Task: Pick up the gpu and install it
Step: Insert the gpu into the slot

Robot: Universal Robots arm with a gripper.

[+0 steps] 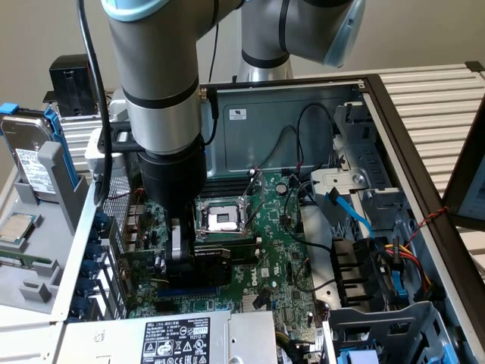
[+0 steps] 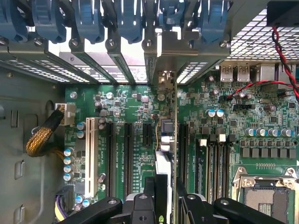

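The gpu [image 1: 208, 267] stands on edge low over the green motherboard [image 1: 280, 250], just in front of the CPU socket [image 1: 220, 218], its black shroud facing up-front. My gripper [image 1: 182, 254] is shut on its upper edge. In the wrist view the gpu [image 2: 167, 135] appears edge-on as a thin strip between two black expansion slots. Its silver bracket reaches the rear slot openings. My gripper [image 2: 167, 196] clamps it from both sides. I cannot tell whether its connector sits in the slot.
Blue slot latches [image 2: 93, 18] line the case's rear. A white PCI slot [image 2: 90, 154] lies beside the black ones. A power supply [image 1: 174, 337] sits at the front, drive cages and cables [image 1: 356, 220] at the exterior view's right, a hard drive [image 1: 30, 163] outside left.
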